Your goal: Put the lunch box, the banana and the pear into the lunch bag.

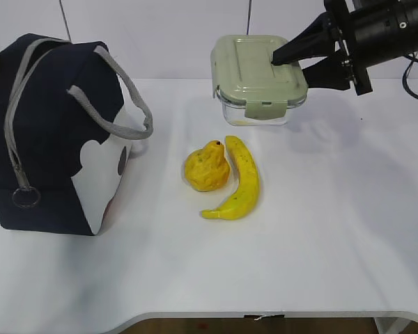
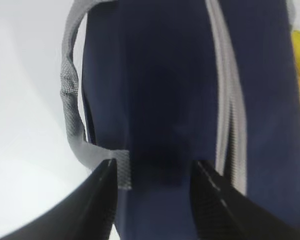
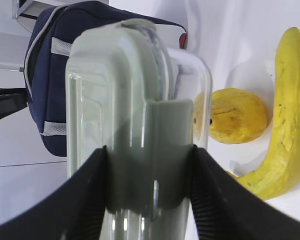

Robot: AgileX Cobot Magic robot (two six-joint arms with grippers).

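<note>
A: Box (image 1: 259,78) — where is it seen?
B: In the exterior view it is held at the far side of the table (image 1: 320,236), its right end clamped between the jaws of the right gripper (image 1: 288,62). It is lifted. The right wrist view alone shows both fingers (image 3: 85,200) pressed against lid and base.
A: And the fruit?
B: The pear (image 1: 207,166) and banana (image 1: 237,182) are seen mid-table, touching each other, well apart from the bag (image 1: 56,132) at the left.
A: Is the left gripper shown?
B: Only a bit of it in the exterior view, at the left edge. In the left wrist view the left gripper (image 2: 152,172) is seen with jaws parted, nothing held, just above the bag's navy top, beside a grey handle (image 2: 72,110) and the zipper (image 2: 230,125). The ring pull (image 1: 26,197) is shown only in the exterior view.
</note>
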